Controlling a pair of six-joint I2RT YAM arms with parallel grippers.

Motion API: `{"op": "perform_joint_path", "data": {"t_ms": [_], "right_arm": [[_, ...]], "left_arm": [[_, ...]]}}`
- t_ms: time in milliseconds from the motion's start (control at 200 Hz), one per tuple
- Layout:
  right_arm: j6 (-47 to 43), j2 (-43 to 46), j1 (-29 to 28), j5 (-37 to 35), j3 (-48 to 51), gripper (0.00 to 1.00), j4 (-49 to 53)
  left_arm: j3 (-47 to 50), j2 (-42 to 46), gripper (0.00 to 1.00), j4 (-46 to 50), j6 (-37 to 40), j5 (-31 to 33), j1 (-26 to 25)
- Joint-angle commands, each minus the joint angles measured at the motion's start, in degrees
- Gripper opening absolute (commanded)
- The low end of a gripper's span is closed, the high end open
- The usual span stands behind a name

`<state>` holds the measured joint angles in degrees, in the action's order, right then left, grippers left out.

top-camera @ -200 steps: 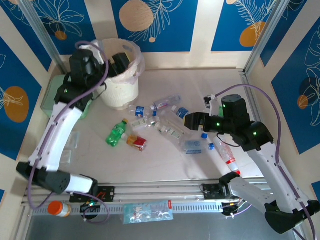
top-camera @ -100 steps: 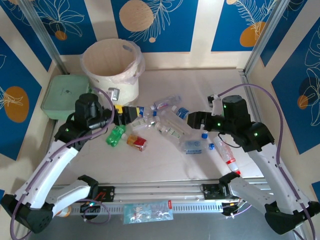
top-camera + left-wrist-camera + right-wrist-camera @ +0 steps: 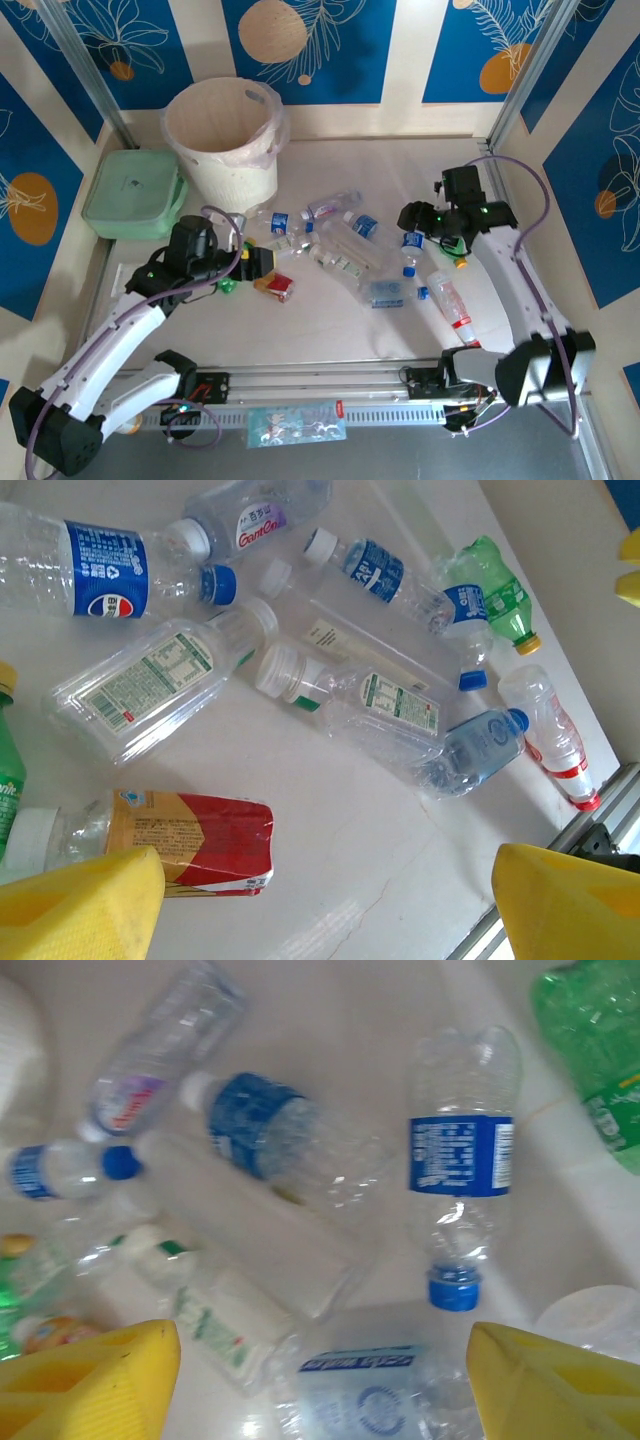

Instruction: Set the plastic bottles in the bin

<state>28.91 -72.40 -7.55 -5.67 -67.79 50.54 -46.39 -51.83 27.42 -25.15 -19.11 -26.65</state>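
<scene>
**Both claws open above the bottle scatter**

Left claw (image 3: 330,865): jaws stand wide apart and grip nothing. A red-labelled bottle (image 3: 190,842) lies flat on the table (image 3: 330,810) just beside one jaw; contact cannot be confirmed. The other plastic bottles (image 3: 390,705) lie scattered ahead of this claw.

Right claw (image 3: 322,1340): jaws are also spread and empty. A blue-labelled bottle (image 3: 460,1155) lies ahead of it, cap pointing back toward the claw.

The bin (image 3: 235,180) stands upright beyond the left claw, well apart from both claws.
</scene>
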Motion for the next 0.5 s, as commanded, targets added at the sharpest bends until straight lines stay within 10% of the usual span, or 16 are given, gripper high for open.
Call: {"op": "perform_joint_path", "data": {"t_ms": [0, 495], "right_arm": [[-2.7, -4.2, 1.3, -4.2, -2.9, 0.76, 1.8], [-5.9, -30.0, 2.7, -6.3, -12.3, 0.72, 1.3]], "left_arm": [[0.1, -0.2, 0.85, -2.1, 0.5, -1.7, -0.3], [0.2, 1.0, 0.85, -1.3, 2.3, -2.8, -0.3]]}}
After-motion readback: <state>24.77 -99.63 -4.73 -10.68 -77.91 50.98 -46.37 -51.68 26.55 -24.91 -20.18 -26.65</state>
